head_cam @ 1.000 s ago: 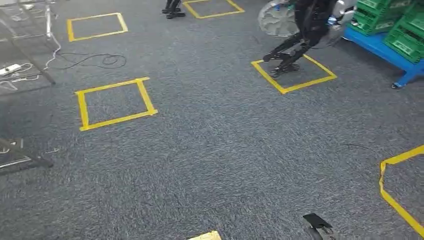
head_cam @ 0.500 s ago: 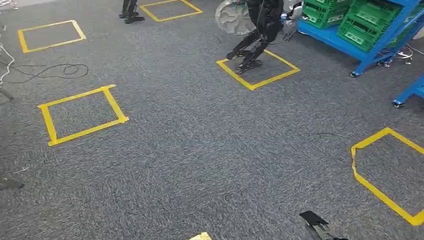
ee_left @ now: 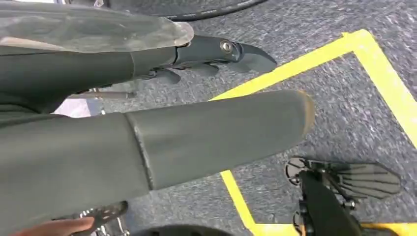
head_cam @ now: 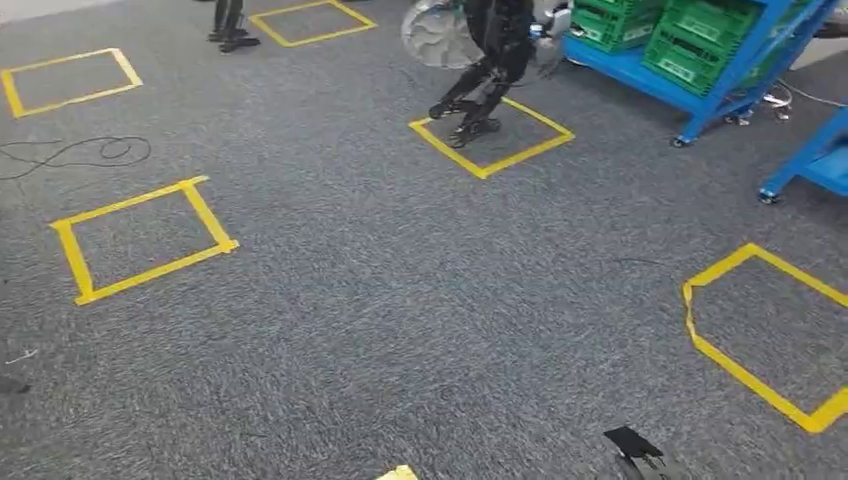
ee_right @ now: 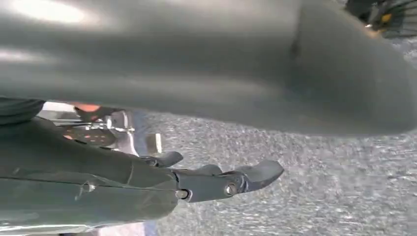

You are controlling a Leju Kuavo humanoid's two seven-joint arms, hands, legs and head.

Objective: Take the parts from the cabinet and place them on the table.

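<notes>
The cabinet is a blue rack (head_cam: 690, 95) stacked with green crates (head_cam: 715, 35), at the far right of the head view across grey carpet. I cannot make out any parts in the crates. My left hand (ee_left: 162, 142) hangs over the carpet and a yellow tape line, its fingers (ee_left: 231, 49) stretched out away from the thumb and holding nothing. My right hand (ee_right: 147, 98) hangs the same way, its dark fingers (ee_right: 231, 182) apart from the thick thumb and empty.
Another humanoid robot (head_cam: 490, 60) stands on a yellow tape square (head_cam: 545, 145) in front of the rack, beside a white round disc (head_cam: 435, 35). More tape squares (head_cam: 212, 215) (head_cam: 745, 375) mark the floor. A second blue frame (head_cam: 815, 160) is at the right; a cable (head_cam: 70, 155) lies at the left.
The whole picture has shifted left as the camera turned right. The blue rack and the right tape square have come further into view; the stands at the left have gone.
</notes>
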